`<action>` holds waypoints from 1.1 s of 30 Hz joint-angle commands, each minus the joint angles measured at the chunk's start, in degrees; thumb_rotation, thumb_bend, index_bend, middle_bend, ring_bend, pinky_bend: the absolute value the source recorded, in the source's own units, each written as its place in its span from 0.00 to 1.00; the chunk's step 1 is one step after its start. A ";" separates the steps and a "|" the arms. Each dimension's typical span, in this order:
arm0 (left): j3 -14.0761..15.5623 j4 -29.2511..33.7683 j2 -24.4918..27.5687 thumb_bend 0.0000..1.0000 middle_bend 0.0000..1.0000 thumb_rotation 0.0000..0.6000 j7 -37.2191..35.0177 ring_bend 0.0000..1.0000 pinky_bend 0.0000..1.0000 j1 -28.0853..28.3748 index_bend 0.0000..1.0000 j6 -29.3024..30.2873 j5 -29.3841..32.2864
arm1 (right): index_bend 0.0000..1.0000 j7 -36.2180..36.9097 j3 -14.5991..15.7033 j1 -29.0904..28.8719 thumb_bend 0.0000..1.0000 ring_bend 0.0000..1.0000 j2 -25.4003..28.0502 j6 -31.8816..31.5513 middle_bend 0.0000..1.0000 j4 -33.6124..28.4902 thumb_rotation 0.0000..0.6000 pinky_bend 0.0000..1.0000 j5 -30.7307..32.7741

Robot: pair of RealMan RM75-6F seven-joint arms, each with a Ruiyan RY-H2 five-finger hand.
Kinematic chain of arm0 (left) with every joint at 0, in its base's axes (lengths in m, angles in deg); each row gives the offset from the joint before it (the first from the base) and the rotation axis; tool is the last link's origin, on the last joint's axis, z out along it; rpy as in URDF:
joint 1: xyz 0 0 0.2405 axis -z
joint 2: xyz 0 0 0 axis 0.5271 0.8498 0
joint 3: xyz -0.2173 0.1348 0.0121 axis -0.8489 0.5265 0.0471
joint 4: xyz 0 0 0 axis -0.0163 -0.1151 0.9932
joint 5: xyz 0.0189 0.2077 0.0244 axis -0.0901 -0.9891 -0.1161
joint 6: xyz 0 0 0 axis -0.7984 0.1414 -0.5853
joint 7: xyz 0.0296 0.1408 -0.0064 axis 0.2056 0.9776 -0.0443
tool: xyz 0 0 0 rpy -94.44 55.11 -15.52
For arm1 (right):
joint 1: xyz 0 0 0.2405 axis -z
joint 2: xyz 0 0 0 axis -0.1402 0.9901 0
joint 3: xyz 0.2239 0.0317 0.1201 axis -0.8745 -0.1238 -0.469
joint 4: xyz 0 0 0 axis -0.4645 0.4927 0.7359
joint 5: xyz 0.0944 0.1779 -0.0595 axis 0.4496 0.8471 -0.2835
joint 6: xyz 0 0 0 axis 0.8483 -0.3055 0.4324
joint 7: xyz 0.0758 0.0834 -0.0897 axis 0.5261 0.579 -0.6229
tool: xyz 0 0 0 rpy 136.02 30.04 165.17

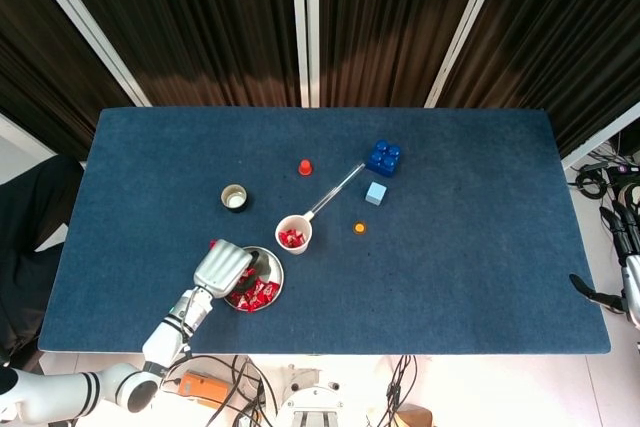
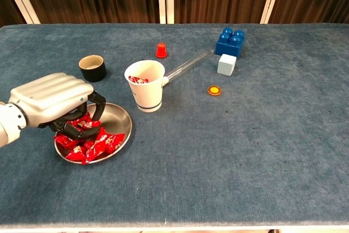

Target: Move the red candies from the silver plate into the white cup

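Left hand (image 2: pixel 52 99) over the silver plate (image 2: pixel 121 116), fingers curled around red candies (image 2: pixel 92 141) at near left. White cup (image 2: pixel 145 85) just right of the plate, some candy inside. Right hand (image 1: pixel 628 287) seen far right, off the table; fingers too small to tell.

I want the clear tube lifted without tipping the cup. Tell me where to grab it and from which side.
Pinch the tube near its middle, coming from above with fingers across its width. It lies flat on the table and is long and thin, so only a top pinch fits. Its near end touches or sits very close to the cup, and its far end reaches the blue block; the middle is probably the freest part.
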 commanded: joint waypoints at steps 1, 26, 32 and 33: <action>-0.08 0.58 0.39 0.37 0.95 0.86 -0.09 0.92 0.86 -0.08 0.60 0.42 -0.33 | 0.00 -0.01 0.02 0.00 0.33 0.00 -0.02 0.03 0.03 0.01 1.00 0.00 -0.03; -12.11 12.00 5.73 0.39 0.95 0.88 -7.91 0.92 0.86 7.31 0.60 -1.26 0.18 | 0.00 0.74 0.05 0.34 0.33 0.00 -0.32 -0.47 0.03 0.55 1.00 0.00 -0.17; -14.86 9.37 3.32 0.39 0.95 0.88 -7.91 0.92 0.86 11.10 0.60 -4.92 5.74 | 0.00 1.10 0.03 0.55 0.33 0.00 -0.31 -0.49 0.03 0.88 1.00 0.00 0.18; -14.99 8.76 2.81 0.39 0.95 0.88 -7.58 0.92 0.86 11.70 0.60 -5.44 6.70 | 0.00 1.21 0.04 0.61 0.33 0.00 -0.31 -0.52 0.03 0.96 1.00 0.00 0.23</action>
